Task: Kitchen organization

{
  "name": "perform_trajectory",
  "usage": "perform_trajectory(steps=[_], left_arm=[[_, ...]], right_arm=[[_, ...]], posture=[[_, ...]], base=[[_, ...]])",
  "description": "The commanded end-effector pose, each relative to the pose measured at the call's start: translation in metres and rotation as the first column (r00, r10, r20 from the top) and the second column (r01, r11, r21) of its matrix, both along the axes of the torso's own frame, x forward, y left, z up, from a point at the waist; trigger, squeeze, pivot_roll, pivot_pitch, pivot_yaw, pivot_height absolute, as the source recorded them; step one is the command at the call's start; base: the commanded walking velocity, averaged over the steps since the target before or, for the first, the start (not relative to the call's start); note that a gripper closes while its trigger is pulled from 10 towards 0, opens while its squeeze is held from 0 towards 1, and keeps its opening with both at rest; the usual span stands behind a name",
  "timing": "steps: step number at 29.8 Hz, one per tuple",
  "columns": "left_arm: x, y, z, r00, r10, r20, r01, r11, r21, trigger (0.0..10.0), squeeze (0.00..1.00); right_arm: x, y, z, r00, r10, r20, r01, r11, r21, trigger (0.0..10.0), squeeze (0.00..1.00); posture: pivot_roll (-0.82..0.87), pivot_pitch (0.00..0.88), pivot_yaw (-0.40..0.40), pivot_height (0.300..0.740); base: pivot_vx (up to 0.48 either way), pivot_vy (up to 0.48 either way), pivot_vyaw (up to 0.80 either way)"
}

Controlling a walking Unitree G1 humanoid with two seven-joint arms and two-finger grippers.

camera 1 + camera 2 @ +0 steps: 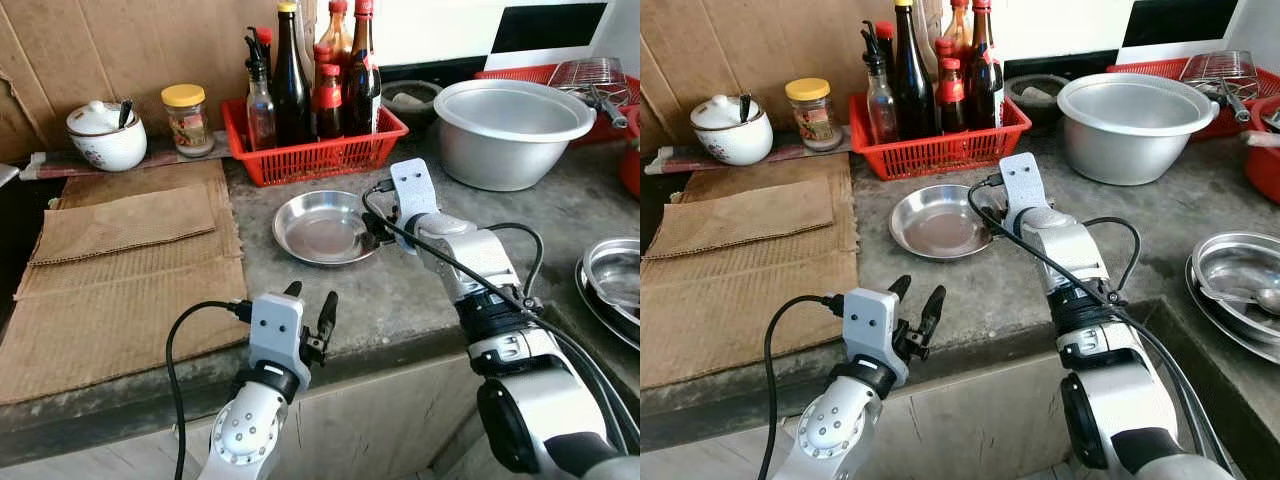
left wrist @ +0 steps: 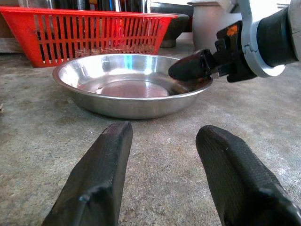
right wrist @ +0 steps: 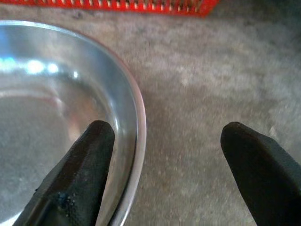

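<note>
A shallow steel plate (image 1: 322,228) lies on the grey stone counter (image 1: 400,300), just in front of a red basket. My right gripper (image 1: 375,232) is at the plate's right rim and stands open. One black finger (image 3: 87,160) is inside the plate over its wall, and the other finger (image 3: 256,165) is outside over bare counter, so the rim (image 3: 138,127) sits between them. My left gripper (image 1: 310,300) hovers open near the counter's front edge, pointing at the plate (image 2: 131,87) with nothing between its fingers.
The red basket (image 1: 315,150) holds several sauce bottles. A big aluminium basin (image 1: 510,125) stands at the back right, and stacked steel dishes (image 1: 615,285) lie at the far right. Cardboard (image 1: 120,270) covers the left counter, with a yellow-lidded jar (image 1: 187,120) and a white ceramic pot (image 1: 105,135) behind it.
</note>
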State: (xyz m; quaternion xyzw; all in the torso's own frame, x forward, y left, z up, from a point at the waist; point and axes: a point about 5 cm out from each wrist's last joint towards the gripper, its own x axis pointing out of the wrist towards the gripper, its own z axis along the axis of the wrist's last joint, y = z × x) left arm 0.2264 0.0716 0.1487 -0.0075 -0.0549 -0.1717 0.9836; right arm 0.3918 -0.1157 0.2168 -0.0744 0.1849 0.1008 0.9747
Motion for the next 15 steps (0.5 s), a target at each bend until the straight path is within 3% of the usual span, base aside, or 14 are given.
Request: perform_trajectory(steps=[1,11,14,15], left_arm=[[-0.001,-0.001,0.002,1.0,0.001,0.012,-0.001,1.0,0.01,10.0,0.0],[-0.001,-0.002,0.001,1.0,-0.001,0.012,0.001,1.0,0.013,10.0,0.0],[0.0,-0.002,0.001,1.0,0.003,0.014,-0.003,1.0,0.012,10.0,0.0],[0.0,-0.001,0.001,1.0,0.003,0.013,-0.004,1.0,0.013,10.0,0.0]], right_arm=[[0.002,0.0,0.007,1.0,-0.001,-0.013,0.001,1.0,0.025,10.0,0.0],[0.003,0.006,0.009,0.996,0.038,-0.083,-0.033,0.998,0.052,10.0,0.0],[0.0,0.017,0.008,0.986,0.11,-0.124,-0.109,0.994,0.017,10.0,0.0],[-0.001,0.018,0.006,0.985,0.115,-0.126,-0.116,0.993,-0.003,5.0,0.0]], posture=[[0.06,0.061,-0.04,0.74],[0.05,0.059,-0.038,0.74],[0.05,0.066,-0.039,0.74],[0.05,0.066,-0.039,0.74]], base=[[0.0,0.0,0.0],[0.0,0.0,0.0],[0.0,0.0,0.0],[0.0,0.0,0.0]])
